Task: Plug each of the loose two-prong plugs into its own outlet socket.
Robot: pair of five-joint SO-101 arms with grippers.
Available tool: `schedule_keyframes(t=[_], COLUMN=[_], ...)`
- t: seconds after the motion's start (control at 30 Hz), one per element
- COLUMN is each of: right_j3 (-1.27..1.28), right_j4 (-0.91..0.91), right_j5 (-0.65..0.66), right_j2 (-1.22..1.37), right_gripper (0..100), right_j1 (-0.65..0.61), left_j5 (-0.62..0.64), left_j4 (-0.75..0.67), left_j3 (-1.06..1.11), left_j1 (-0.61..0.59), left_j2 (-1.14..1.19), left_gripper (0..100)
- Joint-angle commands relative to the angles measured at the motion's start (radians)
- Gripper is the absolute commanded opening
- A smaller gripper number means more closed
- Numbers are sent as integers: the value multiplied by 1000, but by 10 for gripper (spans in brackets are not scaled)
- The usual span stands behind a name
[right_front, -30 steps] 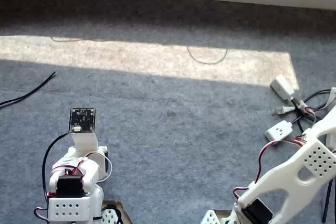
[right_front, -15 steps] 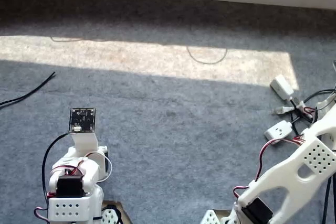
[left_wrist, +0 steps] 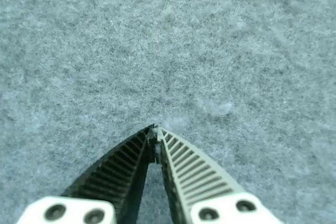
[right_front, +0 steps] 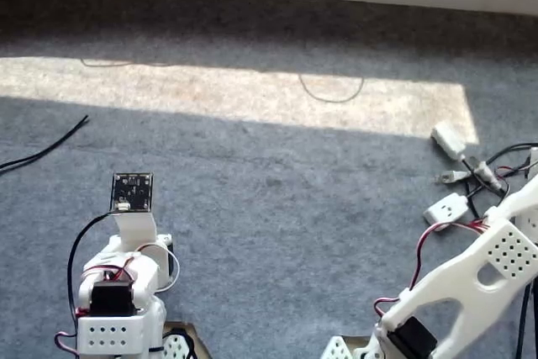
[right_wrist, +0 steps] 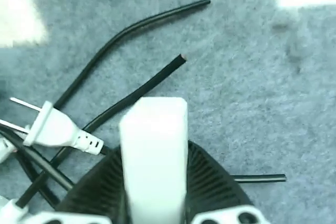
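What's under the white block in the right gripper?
Grey carpet around it; a black cable emerges from beneath the right gripper holding the white block. The block covers whatever lies directly below, including that cable's course.

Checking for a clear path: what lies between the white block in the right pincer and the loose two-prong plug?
Right wrist view: a black cable with a cut end runs between the white block and the plug.

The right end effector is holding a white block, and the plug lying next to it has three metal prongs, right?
No, the plug has two metal prongs, not three, as the right wrist view shows. The right end effector is indeed holding a white block, with the plug lying next to it.
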Motion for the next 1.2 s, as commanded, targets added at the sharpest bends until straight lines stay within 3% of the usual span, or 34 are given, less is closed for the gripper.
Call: schedule_keyframes(t=[0.0,0.13,0.23,0.6,0.9,1.03,1.17], right_j3=[-236,-440,-421,-39,295,512,690], right_j4=[136,189,189,191,191,189,157], right_j5=[-44,-135,-232,-647,-1099,-1177,-1154], right_j2=[-25,-27,-35,-180,-351,-401,-410], right_gripper=[8,8,8,8,8,8,8], right_j1=[-67,-142,-199,-498,-791,-923,-1073], left_j5=[-8,-8,-8,-8,-8,-8,-8], left_j4=[0,0,0,0,0,0,0], left_j3=[4,4,4,4,4,4,4], left_j1=[13,13,13,13,13,13,13], left_j2=[1,1,1,1,1,1,1], left_gripper=[6,6,6,6,6,6,6])
